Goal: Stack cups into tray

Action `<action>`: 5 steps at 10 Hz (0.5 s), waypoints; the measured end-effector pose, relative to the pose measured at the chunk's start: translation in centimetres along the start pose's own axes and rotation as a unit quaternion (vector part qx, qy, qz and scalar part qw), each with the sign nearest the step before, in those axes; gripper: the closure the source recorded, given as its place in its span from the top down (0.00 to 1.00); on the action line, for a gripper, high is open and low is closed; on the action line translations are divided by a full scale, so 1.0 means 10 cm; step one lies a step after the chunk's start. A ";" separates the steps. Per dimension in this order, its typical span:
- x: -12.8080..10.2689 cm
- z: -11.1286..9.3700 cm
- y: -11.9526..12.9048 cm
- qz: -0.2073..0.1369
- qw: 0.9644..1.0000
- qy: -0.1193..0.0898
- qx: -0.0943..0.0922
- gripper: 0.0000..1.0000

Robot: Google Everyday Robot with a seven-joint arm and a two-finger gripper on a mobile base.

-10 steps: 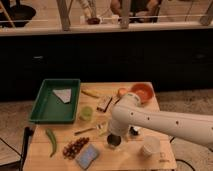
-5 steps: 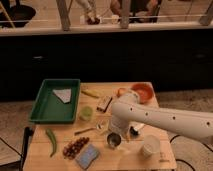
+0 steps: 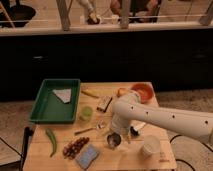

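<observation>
The dark-green tray (image 3: 39, 107) sits at the table's back left with a pale flat piece (image 3: 62, 95) in it. The pale green cup (image 3: 86, 113) stands just right of the tray. The steel cup (image 3: 114, 140) stands near the front middle. The whitish cup (image 3: 150, 146) stands at the front right. My gripper (image 3: 120, 133) hangs at the end of the white arm (image 3: 150, 117), directly above and beside the steel cup. The arm hides how the gripper meets the cup.
An orange bowl (image 3: 142, 91) sits at the back right, and a dark item (image 3: 135, 131) lies under the arm. A small box (image 3: 104, 103), a spoon (image 3: 90, 129), a green pod (image 3: 51, 141), dark fruit (image 3: 75, 146) and a blue sponge (image 3: 88, 156) lie about.
The arm's elbow has shifted slightly right and back while the gripper stays by the steel cup. The cups and tray have not moved.
</observation>
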 end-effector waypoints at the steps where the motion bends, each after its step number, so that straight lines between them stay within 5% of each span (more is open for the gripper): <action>1: 0.00 0.02 0.01 0.002 1.000 -0.005 -0.001 0.58; 5: 0.01 0.04 -0.01 0.008 1.000 -0.028 0.006 0.17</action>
